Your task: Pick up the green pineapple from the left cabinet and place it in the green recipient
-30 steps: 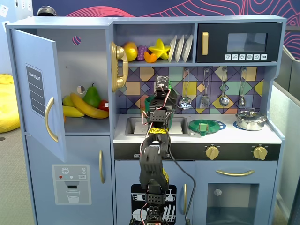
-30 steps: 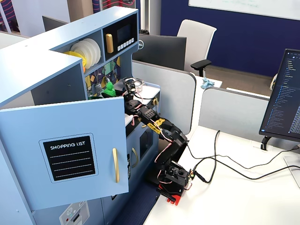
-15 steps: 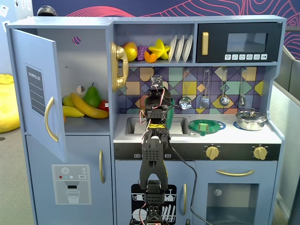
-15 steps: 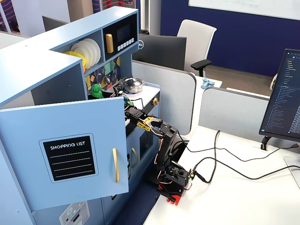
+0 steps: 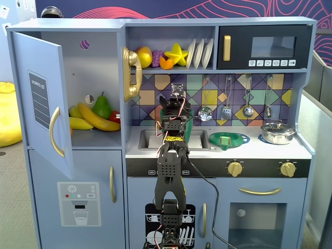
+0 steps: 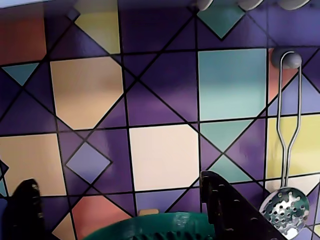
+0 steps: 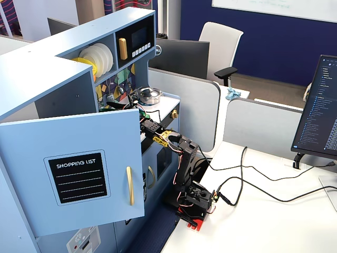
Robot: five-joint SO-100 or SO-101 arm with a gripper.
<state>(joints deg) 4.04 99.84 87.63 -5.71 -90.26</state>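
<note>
gripper (image 6: 117, 182) wide open, empty, just above green cup (image 6: 150, 226) rim | pineapple out of sight, likely inside cup | lift straight up, avoid clipping rim or tipping cup

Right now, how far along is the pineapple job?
Looks done: the left cabinet stands open, showing bananas and a pear but no green pineapple. In hand: nothing; the gripper is open and empty just above the green recipient. Left: confirming the pineapple is inside, which no view shows, then retreating.
</note>
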